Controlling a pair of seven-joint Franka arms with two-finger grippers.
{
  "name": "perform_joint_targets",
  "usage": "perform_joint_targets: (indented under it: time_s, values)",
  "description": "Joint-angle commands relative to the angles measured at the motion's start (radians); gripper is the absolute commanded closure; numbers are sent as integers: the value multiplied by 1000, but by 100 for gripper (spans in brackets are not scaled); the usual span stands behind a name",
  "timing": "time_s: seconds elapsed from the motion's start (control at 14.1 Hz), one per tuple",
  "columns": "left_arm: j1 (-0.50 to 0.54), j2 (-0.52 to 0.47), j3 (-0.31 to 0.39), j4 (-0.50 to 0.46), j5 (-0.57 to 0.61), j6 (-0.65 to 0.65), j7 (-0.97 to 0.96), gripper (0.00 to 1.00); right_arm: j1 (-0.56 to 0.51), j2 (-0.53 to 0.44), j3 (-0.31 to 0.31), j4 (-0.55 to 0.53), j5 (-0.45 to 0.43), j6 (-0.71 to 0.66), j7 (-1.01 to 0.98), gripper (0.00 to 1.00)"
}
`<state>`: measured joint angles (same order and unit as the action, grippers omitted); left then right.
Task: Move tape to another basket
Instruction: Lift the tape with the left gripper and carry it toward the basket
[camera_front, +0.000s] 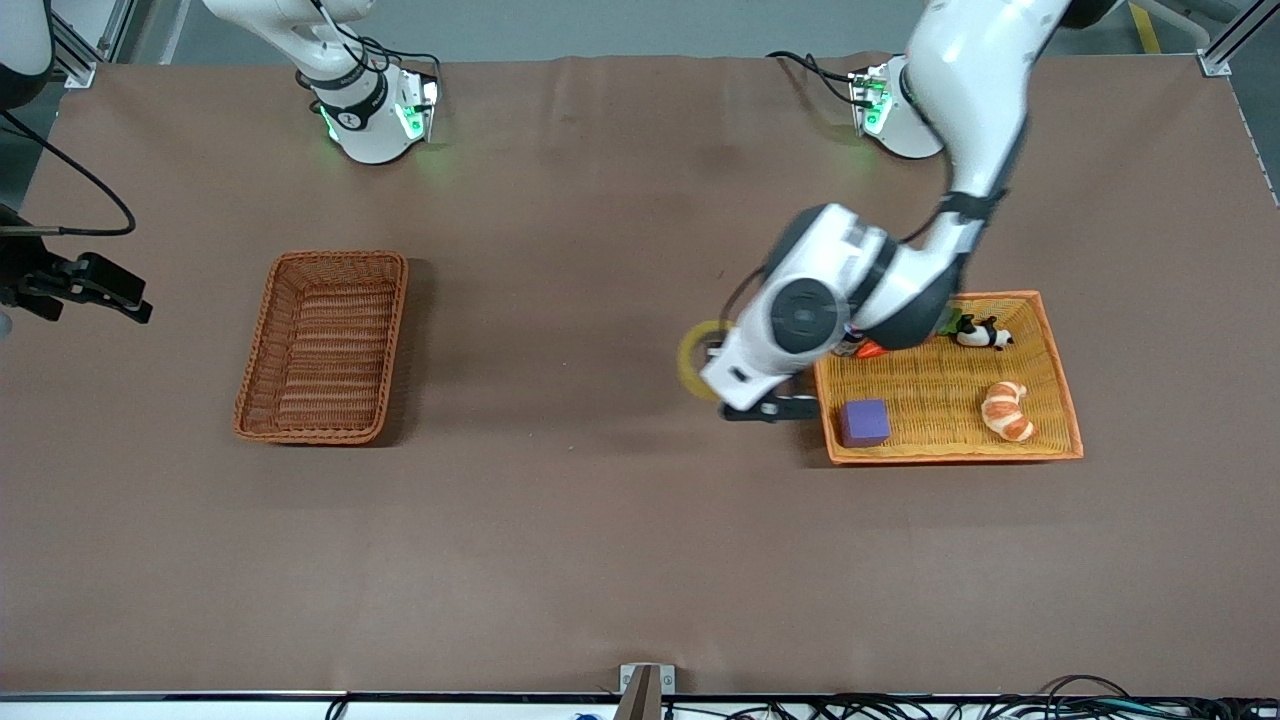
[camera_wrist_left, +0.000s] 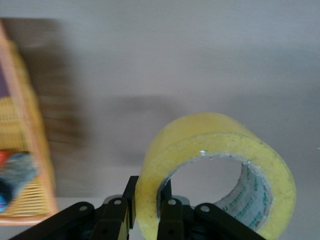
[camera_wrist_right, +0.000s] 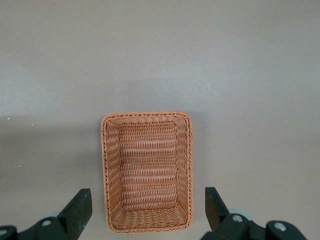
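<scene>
The tape (camera_front: 693, 362), a yellowish translucent roll, is held flat in my left gripper (camera_front: 714, 356), over the bare table beside the orange tray, toward the right arm's end of it. In the left wrist view the fingers (camera_wrist_left: 170, 210) pinch the roll's wall, one outside and one inside the hole of the tape (camera_wrist_left: 215, 145), so the left gripper (camera_wrist_left: 147, 195) is shut on it. The reddish-brown basket (camera_front: 340, 257) stands empty toward the right arm's end of the table. My right gripper (camera_wrist_right: 147, 207) hangs open high over that basket (camera_wrist_right: 147, 115), and shows at the front view's edge (camera_front: 95, 288).
The shallow orange tray (camera_front: 950, 455) holds a purple cube (camera_front: 864, 422), a croissant (camera_front: 1007, 410), a panda toy (camera_front: 982, 335) and a red and green item (camera_front: 872, 350) partly hidden by the left arm. Its rim shows in the left wrist view (camera_wrist_left: 30, 135).
</scene>
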<state>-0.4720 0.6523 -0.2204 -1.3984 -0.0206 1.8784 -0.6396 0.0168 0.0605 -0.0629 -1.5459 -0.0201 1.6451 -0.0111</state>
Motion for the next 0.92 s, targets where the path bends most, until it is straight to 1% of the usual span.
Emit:
perform_joint_targets:
  time_s: [0.0, 0.07, 0.14, 0.28, 0.5, 0.57, 0.64, 0.71, 0.78, 0.85]
  values:
    - [-72, 122, 1, 201, -18, -13, -9, 95, -9, -2, 2, -6, 12, 1, -7, 0]
    - [-104, 160, -1, 232, -21, 11, -8, 95, -8, -1, 2, -11, 12, 1, -9, 0]
    - [-132, 190, -1, 243, -30, 63, -11, 95, -3, 1, 2, -16, 14, 1, -7, 0]
    - [-192, 233, 2, 245, -32, 168, -18, 93, 2, 12, 2, -14, 14, 9, -6, 0]
    - [-243, 325, 10, 272, -32, 302, -25, 86, -1, 21, 2, -14, 14, 10, -6, 0]
    - [-259, 332, 13, 272, -30, 333, -26, 84, 0, 21, 2, -14, 14, 10, -6, 0]
    - [-270, 331, 16, 271, -31, 334, -25, 81, 0, 24, 2, -16, 14, 10, -6, 0]
    - [-281, 337, 19, 271, -30, 337, -23, 76, 2, 33, 3, -16, 19, 12, -6, 0]
    - [-284, 336, 22, 259, -30, 335, -25, 66, 5, 44, 3, -16, 37, 15, -7, 0]
    - [-281, 320, 21, 245, -30, 332, -25, 40, 8, 53, 3, -17, 43, 22, -7, 0]
